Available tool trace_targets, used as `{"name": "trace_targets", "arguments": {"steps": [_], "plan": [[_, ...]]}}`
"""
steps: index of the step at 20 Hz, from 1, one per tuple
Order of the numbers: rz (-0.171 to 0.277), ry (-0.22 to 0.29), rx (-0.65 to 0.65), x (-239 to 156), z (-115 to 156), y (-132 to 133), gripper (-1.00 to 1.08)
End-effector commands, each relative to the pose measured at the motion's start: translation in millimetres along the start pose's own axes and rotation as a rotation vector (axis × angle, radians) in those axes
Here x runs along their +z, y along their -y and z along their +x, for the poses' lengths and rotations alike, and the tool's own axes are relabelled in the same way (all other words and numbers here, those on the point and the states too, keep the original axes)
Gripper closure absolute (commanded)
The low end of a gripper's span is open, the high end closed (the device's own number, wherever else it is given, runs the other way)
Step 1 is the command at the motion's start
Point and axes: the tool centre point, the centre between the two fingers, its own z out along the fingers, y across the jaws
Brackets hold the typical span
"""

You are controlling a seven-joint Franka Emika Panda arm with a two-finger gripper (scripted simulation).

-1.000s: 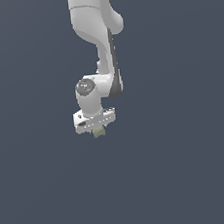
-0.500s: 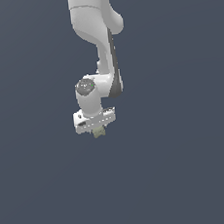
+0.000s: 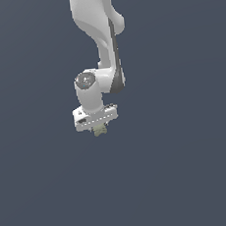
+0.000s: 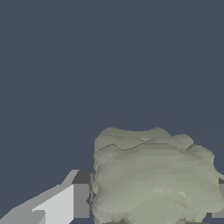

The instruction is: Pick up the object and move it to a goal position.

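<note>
Object (image 3: 100, 130): olive, ridged, lodged directly beneath the tool (image 3: 101, 128), between its fingers. Tool closed on it, one finger (image 4: 65, 201) touching its side.

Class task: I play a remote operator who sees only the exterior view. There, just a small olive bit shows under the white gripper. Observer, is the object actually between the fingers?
Observer: Yes. In the wrist view the object fills the space between the fingers, and one finger lies flush against its side.
Operator: What does its surface look like?
Observer: Matte olive-green and lumpy, with horizontal ridges running across it.
Operator: Is anything beneath it?
Observer: The wrist view shows only plain dark blue-grey beyond the object; no surface or goal marker shows.
Operator: So the gripper holds it?
Observer: It looks so; the second finger shows only as a sliver at the object's other side.
</note>
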Motion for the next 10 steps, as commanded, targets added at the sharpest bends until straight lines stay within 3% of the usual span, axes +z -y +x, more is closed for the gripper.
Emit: {"name": "trace_targets", "arguments": {"steps": [1, 10], "plan": [[0.0, -0.001, 0.0, -16, 1, 2, 1.08], [-0.001, -0.001, 0.0, -100, 2, 16, 1.08]]}}
